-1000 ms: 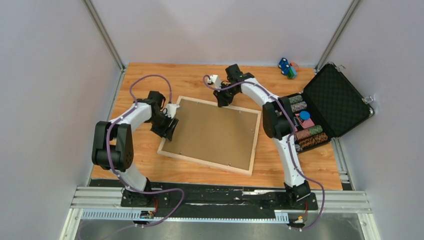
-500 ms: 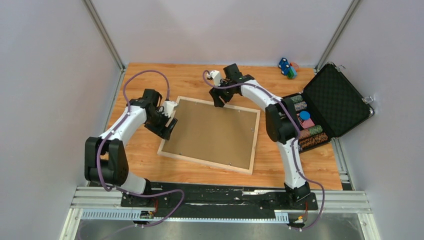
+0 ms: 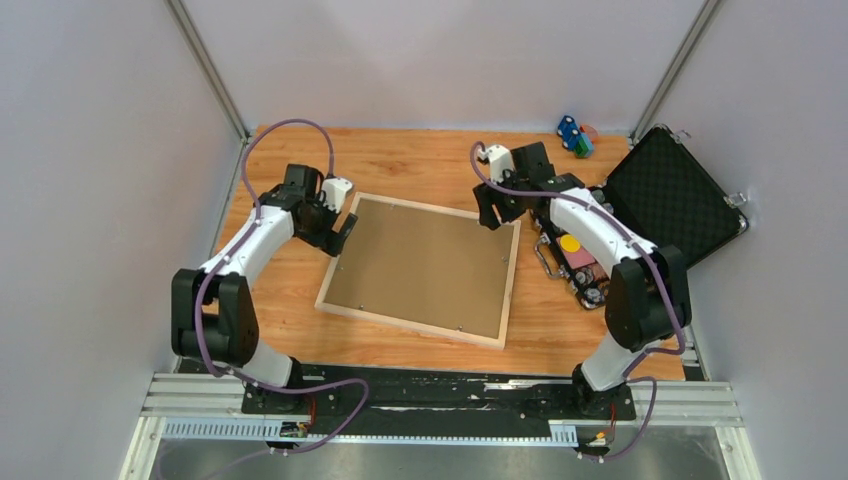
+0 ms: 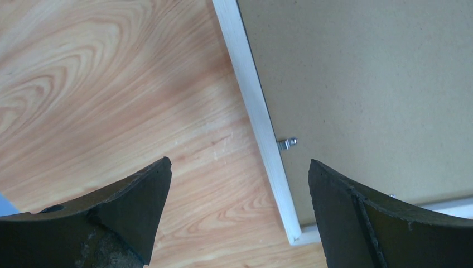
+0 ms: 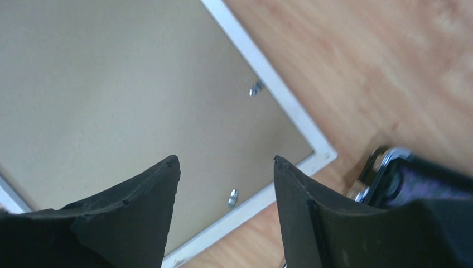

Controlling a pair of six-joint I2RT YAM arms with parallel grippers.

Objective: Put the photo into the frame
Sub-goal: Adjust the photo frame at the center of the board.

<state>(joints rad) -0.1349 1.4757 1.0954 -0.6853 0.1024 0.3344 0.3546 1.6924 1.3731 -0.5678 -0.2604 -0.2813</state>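
Note:
The frame (image 3: 411,328) of pale wood lies face down in the middle of the table, and a plain brown backing board (image 3: 425,265) fills it. The photo is hidden. My left gripper (image 3: 340,232) hovers open over the frame's left edge. The left wrist view shows the white rim (image 4: 254,95) and a metal tab (image 4: 287,143) between the spread jaws of that gripper (image 4: 239,162). My right gripper (image 3: 497,208) hovers open over the far right corner. In its wrist view the right gripper (image 5: 226,159) has board, rim (image 5: 279,95) and a tab (image 5: 232,196) below it. Neither holds anything.
An open black case (image 3: 670,195) with poker chips (image 3: 590,290) sits at the right, partly under my right arm. Small toy cars (image 3: 574,135) lie at the far right edge. Grey walls close in the table on three sides.
My right arm swung right from the middle of the frame's far edge to its far right corner, jaws opening. My left gripper shifted toward the far left corner and opened wider.

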